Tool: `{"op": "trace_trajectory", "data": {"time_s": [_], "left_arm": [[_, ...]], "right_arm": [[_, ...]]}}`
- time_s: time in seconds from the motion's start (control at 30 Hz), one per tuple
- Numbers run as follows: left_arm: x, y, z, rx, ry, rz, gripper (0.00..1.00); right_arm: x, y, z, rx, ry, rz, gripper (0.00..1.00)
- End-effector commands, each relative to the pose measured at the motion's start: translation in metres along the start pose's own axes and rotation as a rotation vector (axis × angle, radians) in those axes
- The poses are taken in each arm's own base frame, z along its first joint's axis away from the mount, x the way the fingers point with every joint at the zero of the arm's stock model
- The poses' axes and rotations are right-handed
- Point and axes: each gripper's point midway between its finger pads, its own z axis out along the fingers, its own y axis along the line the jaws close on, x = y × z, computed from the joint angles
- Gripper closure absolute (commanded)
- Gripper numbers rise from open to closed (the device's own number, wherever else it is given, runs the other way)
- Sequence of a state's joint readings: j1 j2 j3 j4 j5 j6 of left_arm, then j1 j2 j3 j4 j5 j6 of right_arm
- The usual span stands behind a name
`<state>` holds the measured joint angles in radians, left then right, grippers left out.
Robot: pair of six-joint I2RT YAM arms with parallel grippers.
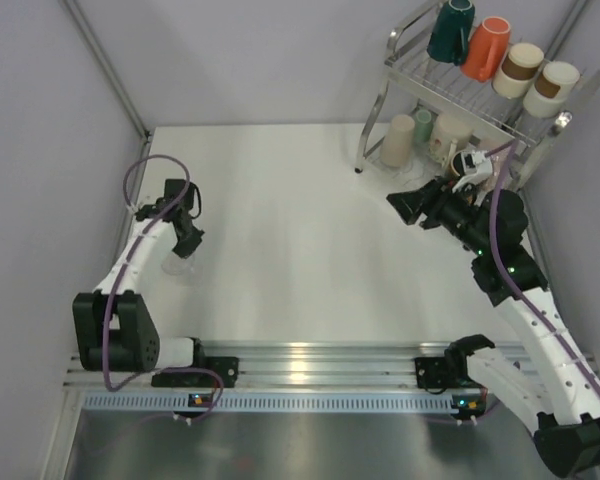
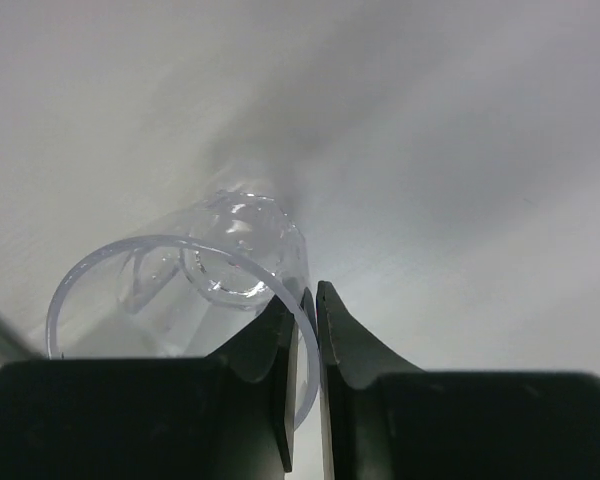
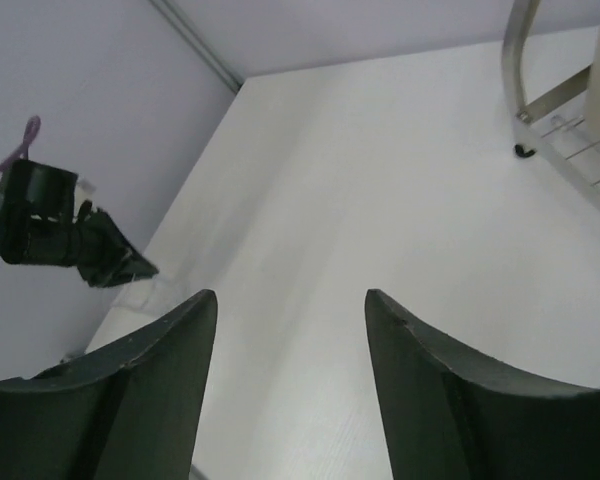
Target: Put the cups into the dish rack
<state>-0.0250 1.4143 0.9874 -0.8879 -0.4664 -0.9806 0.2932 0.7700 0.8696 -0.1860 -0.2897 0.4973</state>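
Left fingers (image 2: pixel 355 340) pinch clear cup (image 2: pixel 230 270) on white table (image 1: pixel 280 250); right fingers (image 3: pixel 450 380) spread.

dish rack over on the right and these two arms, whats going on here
The arms are loading cups into the dish rack. The left tool is pinched on the wall of a clear cup at the left side of the table. The right tool is open and empty, close to the rack's lower tier. The upper tier holds four cups, among them a dark teal cup and an orange cup. A pale cup and others sit below.
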Motion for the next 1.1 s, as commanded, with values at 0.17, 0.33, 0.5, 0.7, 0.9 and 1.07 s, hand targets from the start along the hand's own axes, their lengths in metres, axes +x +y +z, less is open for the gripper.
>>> {"op": "trace_trajectory", "data": {"time_s": [0.17,0.33,0.5,0.7,0.9,1.07], "left_arm": [[-0.012,-0.133,-0.232,1.400,0.045,0.147,1.00],[0.011,-0.121,-0.306,1.866,0.245,0.076,1.00],[0.017,-0.111,-0.337,2.056,0.340,-0.002,1.00],[0.026,-0.092,-0.387,2.356,0.407,-0.054,1.00],[0.044,-0.092,-0.416,2.482,0.462,-0.027,1.00],[0.042,-0.086,-0.428,2.546,0.459,-0.056,1.00]], "right_arm": [[0.029,0.035,0.032,-0.198,0.013,0.139,0.05],[0.025,0.069,0.043,-0.333,-0.039,0.080,0.01],[0.018,0.095,0.062,-0.383,-0.079,0.093,0.01],[0.015,0.136,0.072,-0.526,-0.118,0.177,0.01],[0.010,0.167,0.075,-0.616,-0.168,0.230,0.01],[0.011,0.179,0.078,-0.610,-0.172,0.239,0.01]]}}
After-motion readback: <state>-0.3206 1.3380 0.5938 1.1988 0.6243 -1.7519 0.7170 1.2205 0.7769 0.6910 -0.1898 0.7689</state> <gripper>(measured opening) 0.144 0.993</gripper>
